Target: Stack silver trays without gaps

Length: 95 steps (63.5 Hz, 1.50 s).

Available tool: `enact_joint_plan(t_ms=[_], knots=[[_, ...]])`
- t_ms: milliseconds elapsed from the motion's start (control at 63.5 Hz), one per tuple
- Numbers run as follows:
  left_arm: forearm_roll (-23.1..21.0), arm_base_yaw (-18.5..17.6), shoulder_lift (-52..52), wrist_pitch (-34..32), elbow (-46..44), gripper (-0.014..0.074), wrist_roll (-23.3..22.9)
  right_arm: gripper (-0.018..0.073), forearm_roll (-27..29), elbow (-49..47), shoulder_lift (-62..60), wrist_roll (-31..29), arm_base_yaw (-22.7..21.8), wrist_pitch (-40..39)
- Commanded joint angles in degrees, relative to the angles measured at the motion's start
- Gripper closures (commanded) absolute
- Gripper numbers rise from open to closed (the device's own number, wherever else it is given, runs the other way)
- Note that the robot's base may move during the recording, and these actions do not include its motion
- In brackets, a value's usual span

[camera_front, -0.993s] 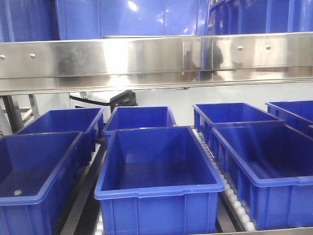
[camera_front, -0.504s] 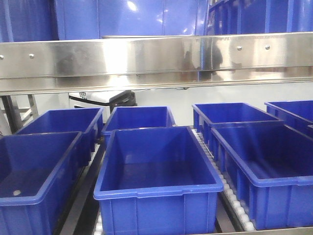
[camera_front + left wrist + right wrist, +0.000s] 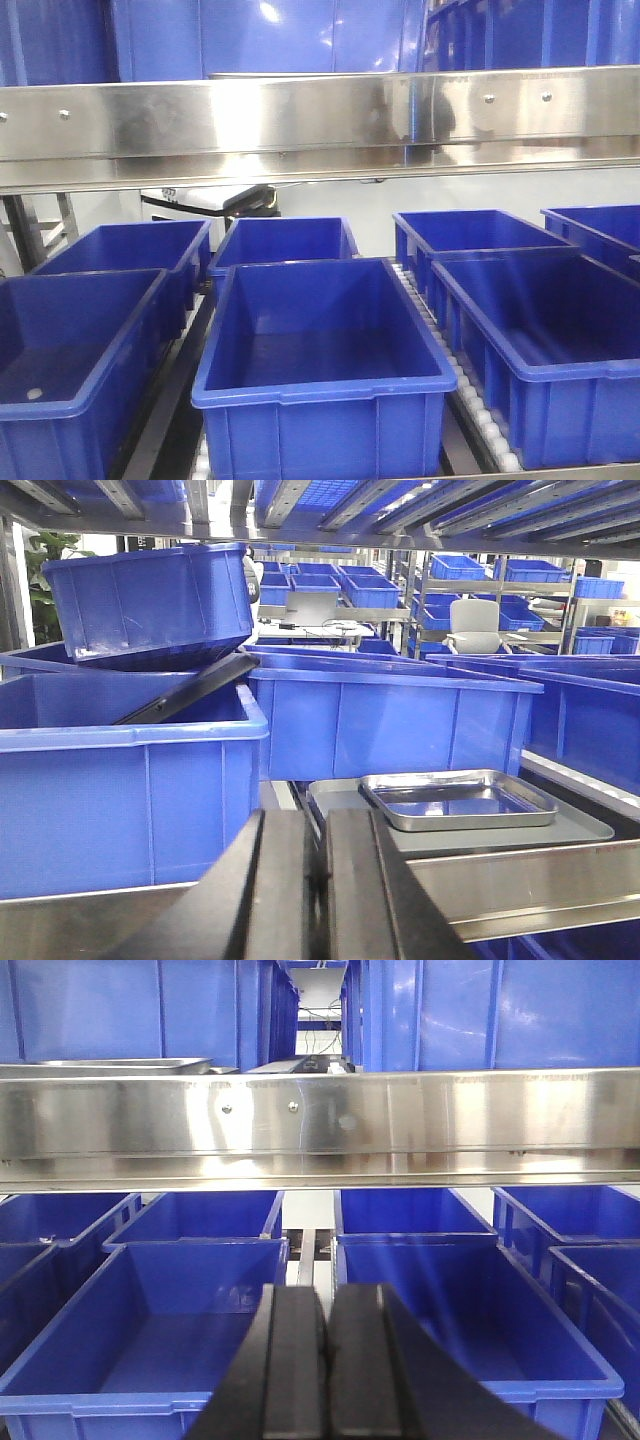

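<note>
In the left wrist view a small silver tray (image 3: 458,800) lies flat on a wider grey tray (image 3: 560,830), on a steel shelf between blue bins. My left gripper (image 3: 322,818) is short of the trays and to their left, with its jaws pressed together and nothing between them. In the right wrist view my right gripper (image 3: 326,1292) is also shut and empty, hanging over the gap between two blue bins (image 3: 190,1330). The rim of another silver tray (image 3: 110,1063) shows on the shelf above the steel rail (image 3: 330,1115). Neither gripper shows clearly in the front view.
Open blue bins (image 3: 325,340) fill the lower roller level in rows. A wide steel shelf rail (image 3: 320,125) crosses above them, with more blue bins stacked on top. One blue bin (image 3: 150,600) sits tilted over another at the left of the left wrist view. A dark object (image 3: 250,197) sits behind the rail.
The dark object behind the rail in the front view looks the same as before. The bins and rail look the same.
</note>
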Motion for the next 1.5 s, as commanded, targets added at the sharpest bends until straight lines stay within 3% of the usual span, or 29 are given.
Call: enact_joint_plan(t_ms=[0, 583, 693, 819, 867, 961, 1024, 1071, 1229, 1355, 1481], knots=[[-0.02, 0.12, -0.17, -0.86, -0.08, 0.0599, -0.48, 0.0628, 0.21, -0.01, -0.44, -0.02, -0.12, -1.82], [-0.02, 0.12, -0.17, -0.86, -0.08, 0.0599, -0.48, 0.0628, 0.21, -0.01, -0.44, -0.02, -0.12, -1.82], [3.28, 0.23, -0.17, -1.29, -0.08, 0.0599, -0.32, 0.0628, 0.21, -0.01, -0.44, -0.02, -0.12, -1.82], [-0.82, 3.48, -0.38, -1.02, 0.28, 0.0599, 0.5, 0.0628, 0.21, -0.01, -0.44, -0.02, -0.12, -1.82], [-3.19, 5.64, -0.87, -1.59, 0.49, 0.0599, 2.86, 0.0628, 0.21, -0.01, -0.44, -0.02, -0.12, -1.82], [-11.04, 10.31, -2.25, -5.86, 2.5, 0.0599, 13.84, 0.0628, 0.21, -0.01, -0.44, -0.02, -0.12, -1.82], [-18.98, 13.71, -3.6, -10.53, 5.55, 0.0599, 22.42, 0.0628, 0.21, -0.01, -0.44, -0.02, -0.12, -1.82], [-24.7, 16.0, -4.88, -12.75, 8.24, 0.0599, 25.89, 0.0628, 0.21, -0.01, -0.44, -0.02, -0.12, -1.82], [-30.26, 21.39, -10.69, -14.52, 19.47, 0.0599, 26.19, 0.0628, 0.21, -0.01, -0.44, -0.02, -0.12, -1.82], [-32.62, 21.85, -14.92, -16.73, 28.21, 0.0599, 26.19, 0.0628, 0.21, -0.01, -0.44, -0.02, -0.12, -1.82], [-31.49, 21.85, -18.8, -16.86, 35.64, 0.0599, 26.19, 0.0628, 0.21, -0.01, -0.44, -0.02, -0.12, -1.82]])
